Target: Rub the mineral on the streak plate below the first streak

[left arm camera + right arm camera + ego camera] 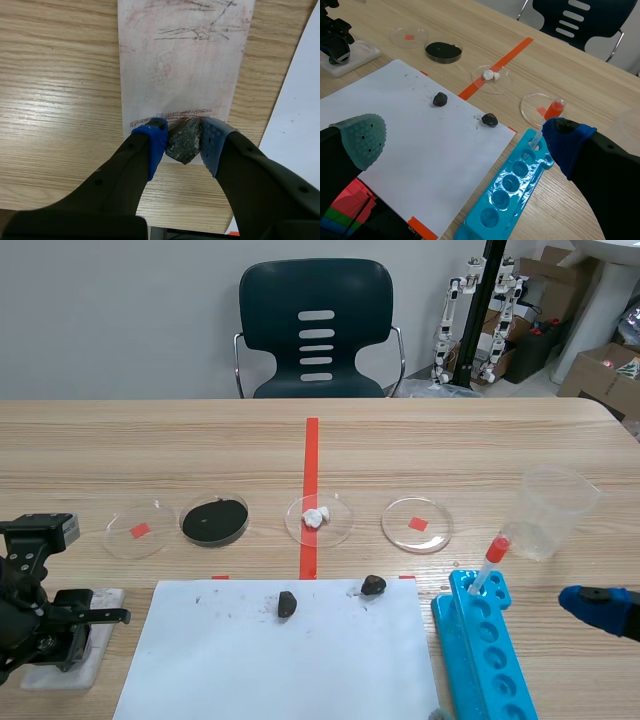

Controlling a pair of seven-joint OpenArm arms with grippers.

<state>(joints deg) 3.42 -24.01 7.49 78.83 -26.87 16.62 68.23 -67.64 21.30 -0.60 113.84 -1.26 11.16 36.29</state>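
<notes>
In the left wrist view my left gripper (183, 131) is shut on a dark, speckled mineral chunk (184, 144). The chunk rests on the near end of the white streak plate (175, 75), right at a reddish-brown streak (165, 118). Dark scribbled streaks (192, 32) mark the plate's far end. In the scene view this gripper (72, 625) sits over the plate (52, 676) at the table's front left. My right gripper (465, 140) hangs open by the blue tube rack, holding nothing; in the scene view it (600, 606) is at the front right.
A white paper sheet (280, 660) with two dark rocks (287, 604) (373, 585) lies beside the plate. Behind it stand several petri dishes (215, 521). A blue tube rack (485, 650) with a red dropper (490, 560) and a plastic cup (550, 512) are at the right.
</notes>
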